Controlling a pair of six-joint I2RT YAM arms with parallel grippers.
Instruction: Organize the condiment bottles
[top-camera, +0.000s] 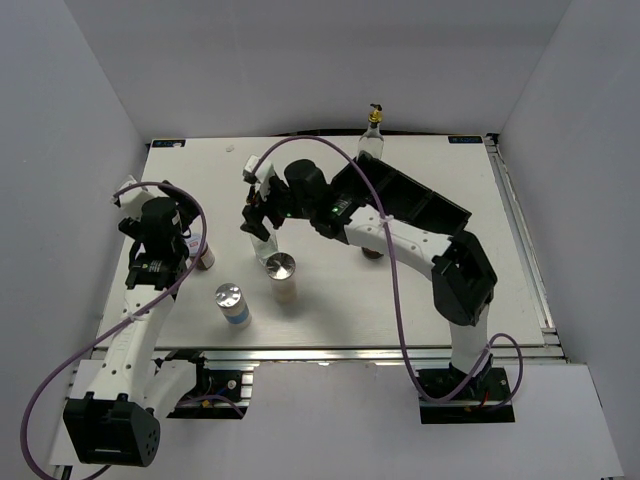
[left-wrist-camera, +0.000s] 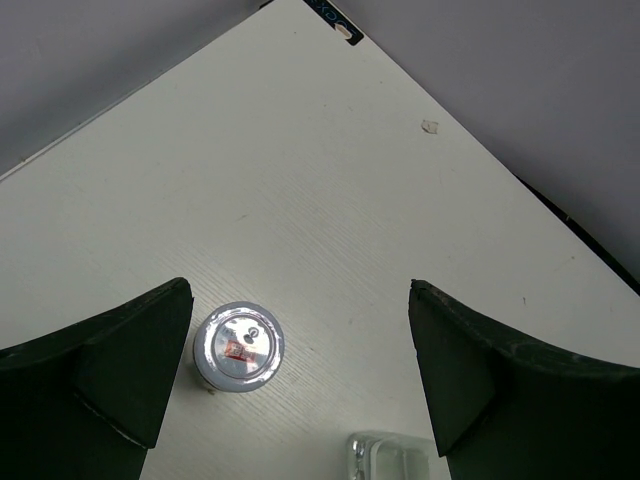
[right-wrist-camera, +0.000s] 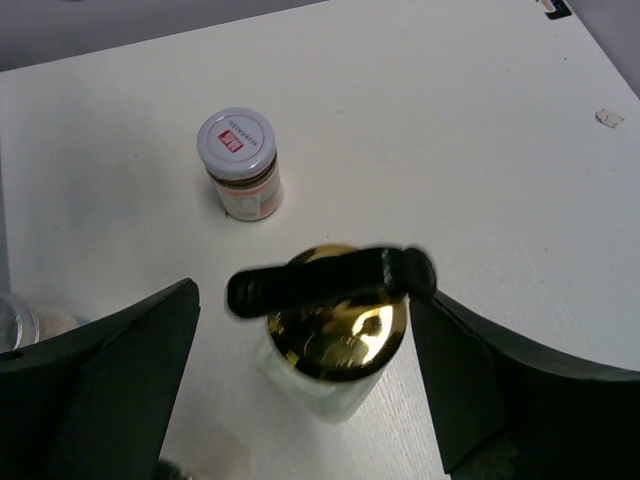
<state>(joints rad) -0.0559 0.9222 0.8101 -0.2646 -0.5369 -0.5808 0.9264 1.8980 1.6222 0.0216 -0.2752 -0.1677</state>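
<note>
Left to right. The left jaws are spread wide above the worktop (top-camera: 500, 260). In the left wrist view the small white-lidded jar (left-wrist-camera: 238, 347) stands upright between the two fingers (left-wrist-camera: 110, 370), just beside the finger on the left of that picture and well apart from the other. The rim of a clear glass bottle (left-wrist-camera: 385, 458) shows at the bottom edge.

In the top view, two silver-capped shakers stand upright near the front of the worktop. One (top-camera: 230, 300) is nearer the left arm. The other (top-camera: 282, 270) is just beside the right jaws.

The right jaws are also spread wide. In the right wrist view that same clear glass bottle stands upright between the fingers (right-wrist-camera: 110, 390), roughly midway, its gold pourer (right-wrist-camera: 335, 340) crossed by a black lever. Whether either finger touches it cannot be told. The white-lidded jar lies beyond it, apart.

Further right lies the black compartment tray (top-camera: 425, 205), partly covered by the right arm. A second clear bottle (top-camera: 373, 138) stands upright at the far edge.
</note>
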